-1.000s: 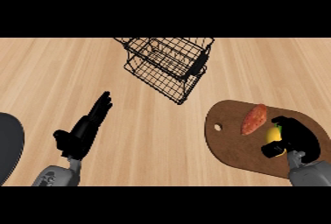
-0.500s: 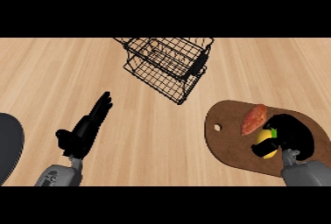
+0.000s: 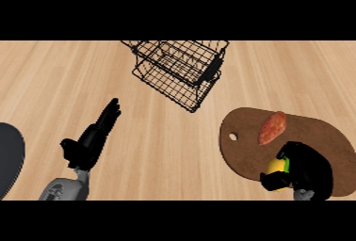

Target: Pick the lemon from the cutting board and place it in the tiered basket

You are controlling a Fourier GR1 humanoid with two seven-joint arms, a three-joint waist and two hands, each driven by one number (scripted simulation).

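A yellow lemon (image 3: 277,166) is in my right hand over the brown cutting board (image 3: 243,155) at the right. My right hand (image 3: 306,169) covers most of it, fingers and thumb curled round it. An orange-red oblong vegetable (image 3: 272,127) lies on the board just beyond the hand. The black wire tiered basket (image 3: 182,66) stands at the top centre, well away from the board. My left hand (image 3: 94,136) rests at the lower left with its fingers straight, holding nothing.
A dark grey round object (image 3: 8,160) shows at the left edge, close to my left forearm. Bare wooden counter (image 3: 167,146) lies between the two hands and in front of the basket.
My right hand has moved nearer and to the left, carrying the lemon with it. The left hand has stayed where it was.
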